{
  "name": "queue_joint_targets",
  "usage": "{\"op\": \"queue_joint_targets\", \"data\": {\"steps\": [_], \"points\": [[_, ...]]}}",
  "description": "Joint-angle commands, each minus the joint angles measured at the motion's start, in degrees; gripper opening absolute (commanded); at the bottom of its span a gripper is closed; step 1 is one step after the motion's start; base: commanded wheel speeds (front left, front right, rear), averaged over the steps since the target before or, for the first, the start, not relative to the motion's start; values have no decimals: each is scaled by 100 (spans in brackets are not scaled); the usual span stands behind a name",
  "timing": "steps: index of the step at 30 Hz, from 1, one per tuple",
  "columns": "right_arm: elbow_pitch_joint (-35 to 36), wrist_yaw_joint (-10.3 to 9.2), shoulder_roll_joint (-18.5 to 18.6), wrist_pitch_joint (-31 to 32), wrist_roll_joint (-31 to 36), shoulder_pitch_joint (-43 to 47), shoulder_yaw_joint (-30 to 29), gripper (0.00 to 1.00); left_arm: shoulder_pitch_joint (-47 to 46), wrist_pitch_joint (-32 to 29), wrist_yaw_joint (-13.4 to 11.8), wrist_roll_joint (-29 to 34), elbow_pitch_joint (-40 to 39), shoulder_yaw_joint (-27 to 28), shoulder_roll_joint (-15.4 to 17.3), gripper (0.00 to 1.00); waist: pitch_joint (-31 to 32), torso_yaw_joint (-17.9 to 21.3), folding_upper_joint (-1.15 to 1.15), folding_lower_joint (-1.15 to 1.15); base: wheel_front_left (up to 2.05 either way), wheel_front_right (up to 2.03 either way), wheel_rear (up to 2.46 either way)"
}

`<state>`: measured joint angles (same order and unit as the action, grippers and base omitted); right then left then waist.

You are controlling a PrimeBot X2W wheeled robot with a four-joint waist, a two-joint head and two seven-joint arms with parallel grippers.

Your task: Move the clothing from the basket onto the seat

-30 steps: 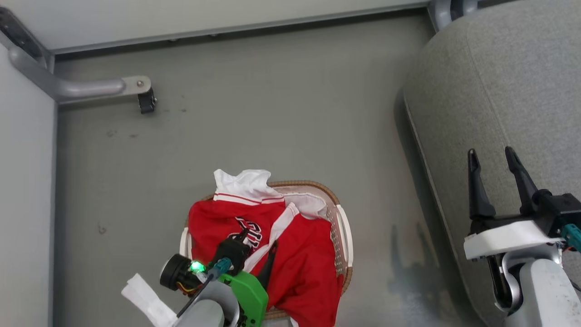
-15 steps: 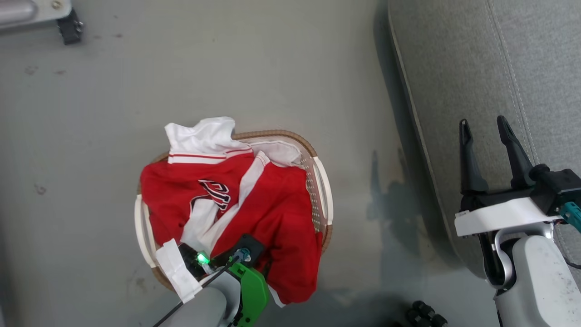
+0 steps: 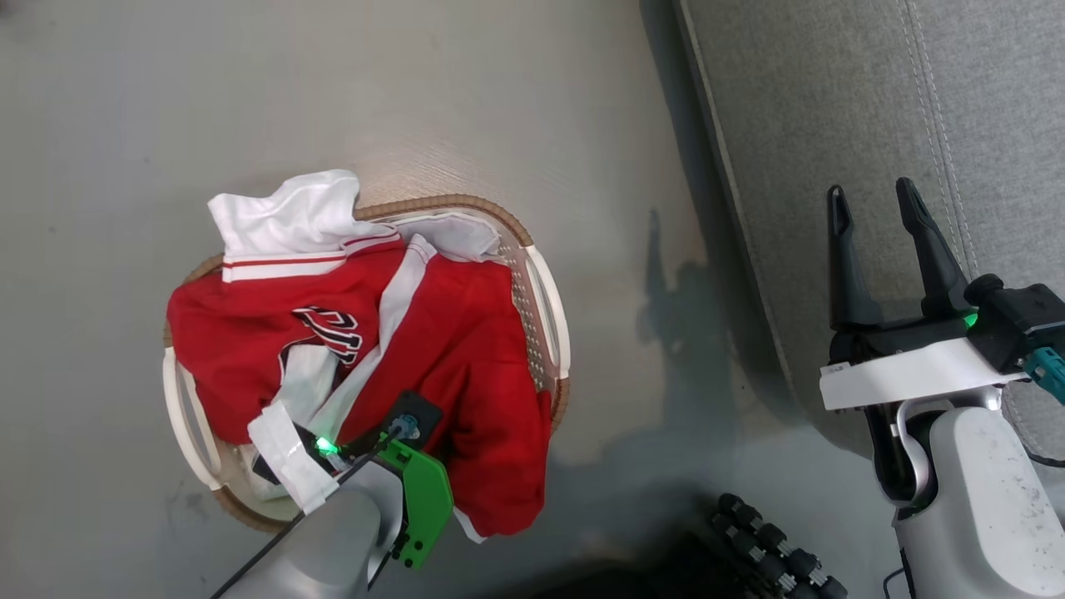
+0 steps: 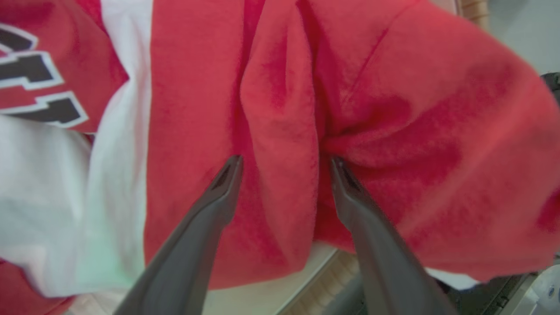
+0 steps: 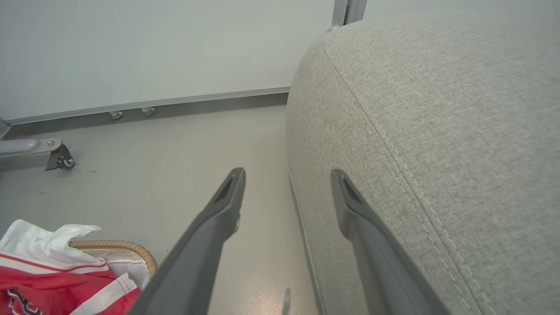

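Left gripper (image 4: 283, 165): open, fingers spread wide. The tips press into red cloth with a raised fold standing between them, and nothing is pinched yet.
Change: over the last second this arm has come down from above the dark lettering onto the near side of the pile. Your head camera has swung too, so the pile's shift in that view is the camera's doing.
Clothing (image 3: 466, 366): all still heaped in the basket (image 3: 556, 333). A red edge hangs over the near rim and a white part spills over the far rim.
Basket: on the floor (image 3: 499, 100), left of the seat (image 3: 832, 100) and apart from it.
Right gripper (image 3: 871, 193): open and empty, held over the seat's edge just as a second ago.
Seat: bare where you can see it, with nothing delivered.
Meaning: the reach looks finished, so you are probably at the point of closing on that fold.
Watch: the garments lie tangled, so a lift may bring up more than one piece or tug the light basket along.
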<state>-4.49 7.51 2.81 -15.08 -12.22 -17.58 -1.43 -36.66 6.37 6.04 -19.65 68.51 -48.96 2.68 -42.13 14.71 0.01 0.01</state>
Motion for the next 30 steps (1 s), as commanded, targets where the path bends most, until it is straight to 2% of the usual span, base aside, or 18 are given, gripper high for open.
{"op": "queue_joint_targets", "data": {"steps": [1, 3, 4, 5, 6, 16, 24, 30], "points": [[11, -4, 15, -14, -58, -59, 12, 100, -131, -5, -19, -66, 48, 5, 36, 99, -106, 107, -1, -1, 0, 0, 0], [-4, -4, 15, -14, -84, -67, 35, 100, -164, -49, -42, -142, 131, 51, 39, 47, -122, 136, -1, -1, 0, 0, 0], [-10, -4, 15, -14, -97, -72, 47, 100, -182, -60, -52, -175, 153, 67, 38, 36, -125, 149, -1, -1, 0, 0, 0], [-16, -4, 15, -14, -114, -80, 60, 100, -200, -62, -58, -211, 178, 74, 37, 13, -127, 164, -1, -1, 0, 0, 0], [-22, -4, 16, -14, -122, -89, 71, 100, -213, -55, -63, -234, 199, 77, 37, 0, -128, 175, -1, -1, 0, 0, 0], [-254, -4, 17, -14, -86, 29, 9, 100, -18, 415, 17, -532, 93, 96, 36, 0, 330, 19, -1, -1, 0, 0, 0], [-509, -4, 19, -14, 55, 281, -57, 100, 300, 737, 113, -619, -72, -102, 36, 0, 1291, -271, -1, -1, 0, 0, 0], [-675, -5, 20, -14, 257, 617, -173, 100, 534, 853, 140, -683, -482, -208, 124, 0, 2176, -593, -1, -1, 0, 0, 0]]}}
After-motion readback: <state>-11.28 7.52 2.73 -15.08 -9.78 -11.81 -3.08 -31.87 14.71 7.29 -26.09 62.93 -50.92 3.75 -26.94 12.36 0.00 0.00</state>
